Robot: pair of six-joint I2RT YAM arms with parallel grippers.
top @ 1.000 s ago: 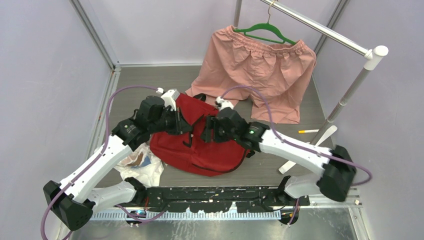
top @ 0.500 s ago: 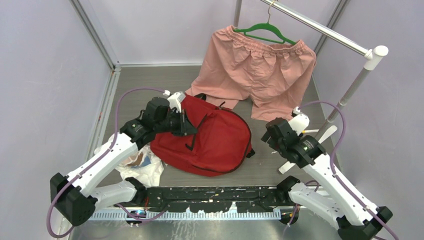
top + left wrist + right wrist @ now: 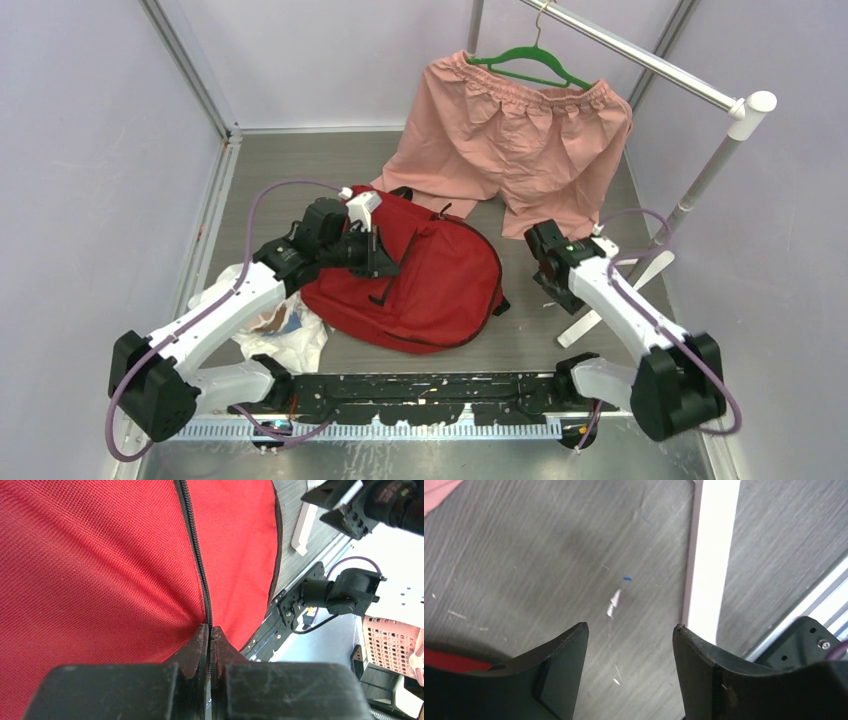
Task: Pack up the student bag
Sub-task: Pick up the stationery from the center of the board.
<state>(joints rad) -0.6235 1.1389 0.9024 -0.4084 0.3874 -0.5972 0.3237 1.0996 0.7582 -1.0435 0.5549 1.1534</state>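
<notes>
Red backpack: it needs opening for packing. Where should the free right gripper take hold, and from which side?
Probably the fabric beside the black zipper, approached from the right: the backpack lies flat, the left gripper is shut at the zipper, and the open right gripper hangs on that side.

You have the bag [image 3: 440, 285] at the middle of the table [image 3: 300, 170]. Behind it, toward the far right corner, the shorts [image 3: 520, 150] hang from the rack [image 3: 690, 200]. The plastic bag [image 3: 295, 340] lies against the bag's near left side. Your left gripper [image 3: 388, 262] sits on the bag's left part. Your right gripper [image 3: 548, 290] hangs over the table right of the bag, beside the rack's foot [image 3: 711, 555].
</notes>
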